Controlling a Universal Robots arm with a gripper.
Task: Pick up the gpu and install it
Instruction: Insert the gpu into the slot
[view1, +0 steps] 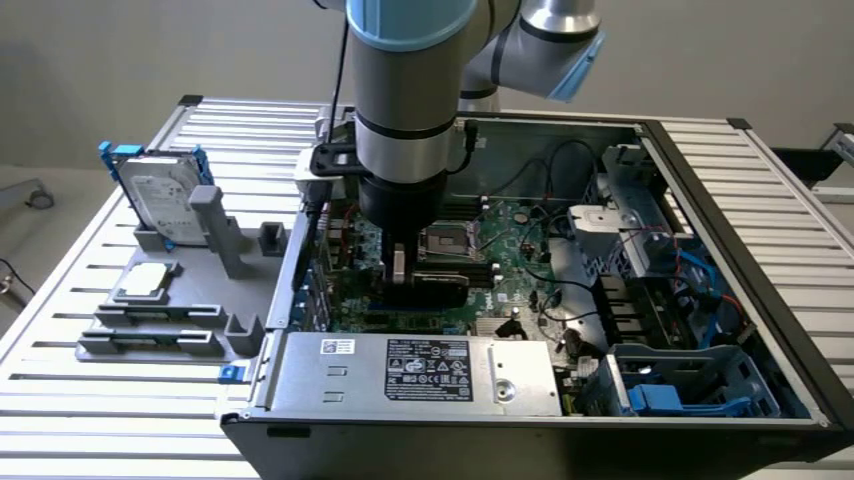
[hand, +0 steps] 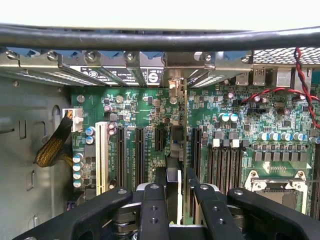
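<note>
Wrist view: hand (hand: 176, 184) clamps gpu (hand: 176, 145) upright, edge-on.

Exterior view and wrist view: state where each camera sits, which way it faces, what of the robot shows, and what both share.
Exterior view: off the arm, high up, looking down into the open computer case on the slatted table; the arm reaches down from the top, hand inside the case.
Wrist view: on the wrist, looking past the hand's fingers across the motherboard to the rear slot brackets; the gpu stands edge-on between the fingers.
Shared: hand, gpu, motherboard, CPU socket.
</note>
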